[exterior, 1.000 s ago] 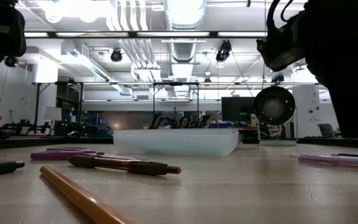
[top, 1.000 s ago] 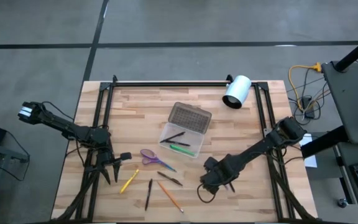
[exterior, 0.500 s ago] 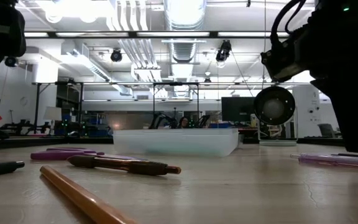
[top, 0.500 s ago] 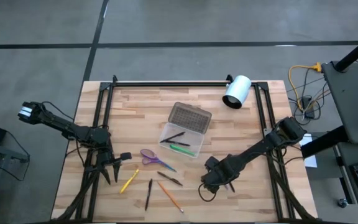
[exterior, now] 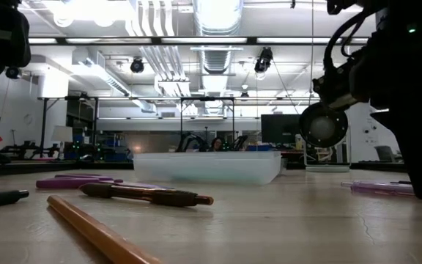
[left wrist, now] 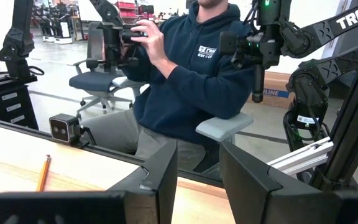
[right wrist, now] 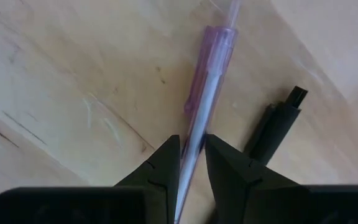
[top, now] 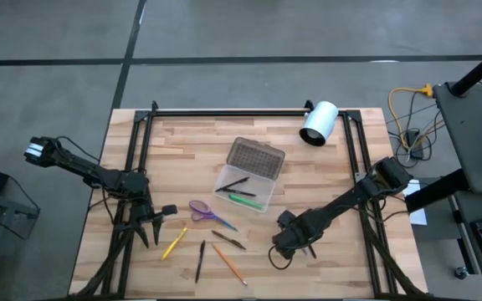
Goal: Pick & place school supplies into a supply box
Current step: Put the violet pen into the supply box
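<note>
The supply box (top: 243, 189) stands open at mid-table, lid (top: 256, 156) tipped toward the far edge, with two black pens and a green pen inside. Purple scissors (top: 201, 211), a yellow pen (top: 174, 243), a black pen (top: 200, 260), an orange pencil (top: 228, 262) and a dark pen (top: 228, 241) lie on the near half. My right gripper (right wrist: 191, 155) points down, open, one finger on each side of a purple pen (right wrist: 207, 93) lying on the table; a black pen (right wrist: 272, 127) lies beside it. My left gripper (left wrist: 197, 168) waits open at the table's left (top: 151, 234). My right gripper comes from above with its fingers (right wrist: 166, 158) lying across the purple pen's barrel (right wrist: 196, 124); whether they touch the pen, I cannot tell. The pen lies flat on the table (exterior: 387, 188).
A white cylinder (top: 318, 123) lies at the far right corner. Black frame rails (top: 224, 111) run along the far edge and both sides. A seated person (left wrist: 191, 68) shows beyond the table in the left wrist view.
My right gripper has sunk straight down until its fingertips stand at the tabletop by the purple pen. The pen has stayed where it lay.
</note>
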Controlling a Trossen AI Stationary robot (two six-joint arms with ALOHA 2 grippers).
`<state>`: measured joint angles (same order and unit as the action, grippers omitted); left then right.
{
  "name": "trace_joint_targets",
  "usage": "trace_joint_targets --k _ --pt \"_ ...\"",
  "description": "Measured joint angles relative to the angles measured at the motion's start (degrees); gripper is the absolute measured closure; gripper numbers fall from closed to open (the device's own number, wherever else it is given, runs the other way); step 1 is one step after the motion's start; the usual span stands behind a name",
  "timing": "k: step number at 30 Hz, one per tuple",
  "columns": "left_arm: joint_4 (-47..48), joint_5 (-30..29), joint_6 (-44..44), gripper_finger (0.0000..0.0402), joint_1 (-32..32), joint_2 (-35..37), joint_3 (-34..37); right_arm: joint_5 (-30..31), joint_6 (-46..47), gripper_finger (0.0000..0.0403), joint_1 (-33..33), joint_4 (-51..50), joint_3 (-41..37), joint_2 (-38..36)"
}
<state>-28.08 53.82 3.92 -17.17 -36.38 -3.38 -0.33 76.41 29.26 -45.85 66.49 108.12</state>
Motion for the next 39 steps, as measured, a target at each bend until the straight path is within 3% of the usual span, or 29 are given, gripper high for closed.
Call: trace_joint_targets --k 8,14,20,39 --pt "0.00 0.00 0.00 0.0297 0.00 0.02 0.00 -1.14 -3.88 0.0339 -0.09 0.14 -0.13 -0.04" --pt "0.00 0.00 0.00 0.0297 -0.01 0.01 -0.01 -2.59 -7.28 0.0382 -0.17 0.33 0.72 0.07" --pt "0.00 0.00 0.00 0.0297 -0.02 0.02 0.07 -2.55 -10.79 0.0386 -0.15 0.07 2.15 0.11" --pt "0.00 0.00 -0.01 0.0297 -0.01 0.01 0.06 17.43 -30.55 0.0389 -3.05 -0.31 7.77 0.11"
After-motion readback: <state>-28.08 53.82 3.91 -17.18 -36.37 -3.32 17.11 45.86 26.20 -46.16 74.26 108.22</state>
